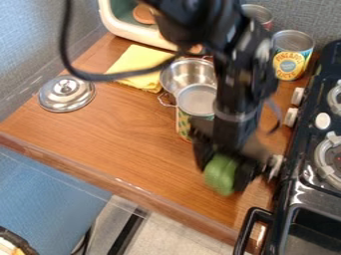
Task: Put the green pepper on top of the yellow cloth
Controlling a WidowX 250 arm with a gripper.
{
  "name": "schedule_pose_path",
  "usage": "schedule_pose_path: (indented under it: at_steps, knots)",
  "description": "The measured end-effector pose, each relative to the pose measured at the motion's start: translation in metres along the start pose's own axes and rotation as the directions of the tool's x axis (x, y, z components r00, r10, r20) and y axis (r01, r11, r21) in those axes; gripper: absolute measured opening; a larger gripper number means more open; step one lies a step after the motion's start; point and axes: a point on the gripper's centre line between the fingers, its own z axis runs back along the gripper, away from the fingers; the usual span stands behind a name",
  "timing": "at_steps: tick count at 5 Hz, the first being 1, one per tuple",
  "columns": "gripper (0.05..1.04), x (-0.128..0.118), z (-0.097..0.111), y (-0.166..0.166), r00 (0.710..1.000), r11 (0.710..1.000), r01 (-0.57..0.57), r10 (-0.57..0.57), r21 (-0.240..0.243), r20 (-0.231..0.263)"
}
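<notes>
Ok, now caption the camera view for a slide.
Green pepper in the robot's hand over the wooden counter, with the yellow cloth lying beside a metal pot.

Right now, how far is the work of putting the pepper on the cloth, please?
The grasp looks done: the gripper has the pepper between its fingers, near the stove. I cannot tell if it is lifted clear. Left to do: bring it to the cloth, beside the pot, and release it.
</notes>
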Motion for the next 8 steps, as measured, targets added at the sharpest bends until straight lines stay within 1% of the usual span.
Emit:
schedule_pose_path:
  at_steps: [1,2,3,4,5,6,7,8]
  knots:
    - [0.786,0.035,0.038,0.027,0.994,0.994,-0.090,0.093,-0.054,0.052]
    - [0.786,0.074,0.068,0.067,0.975,0.977,-0.196,0.204,-0.088,0.085]
    - [0.786,0.100,0.063,0.125,0.942,0.944,-0.321,0.326,-0.073,0.075]
    - [0.786,0.112,0.056,0.176,0.914,0.915,-0.400,0.402,-0.044,0.052]
    - [0.786,0.111,0.042,0.211,0.895,0.896,-0.445,0.444,0.008,0.046]
    - [0.786,0.106,0.039,0.232,0.887,0.887,-0.460,0.458,0.038,0.056]
    - [0.786,0.099,0.033,0.247,0.883,0.881,-0.468,0.462,0.073,0.080]
    - [0.786,0.098,0.007,0.252,0.871,0.866,-0.492,0.489,0.095,0.051]
